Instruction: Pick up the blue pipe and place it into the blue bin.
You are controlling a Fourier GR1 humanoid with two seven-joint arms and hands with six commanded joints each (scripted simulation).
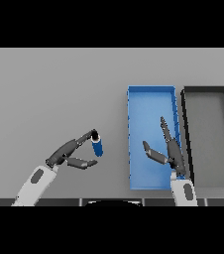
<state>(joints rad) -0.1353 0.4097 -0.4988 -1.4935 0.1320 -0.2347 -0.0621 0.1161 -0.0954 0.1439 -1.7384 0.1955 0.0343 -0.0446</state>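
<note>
Head view: the blue pipe (98,147) stands close to upright on the grey tabletop (54,89), its long axis running roughly up and down in the view, with its open top end touching the fingertips of the left robot hand (70,153). It lies just beyond and to the right of that palm, so the left robot hand is clearly the nearer one. The fingers reach out long over the pipe's top while the thumb sits below and apart from it; nothing is wrapped round the pipe yet, so I judge the grasp not made. The right robot hand (167,149) hovers over the blue bin (151,90), fingers straight and spread, holding nothing, well to the pipe's right. The bin lies to the right of the left robot hand, a black bin (208,90) just beyond it.
</note>
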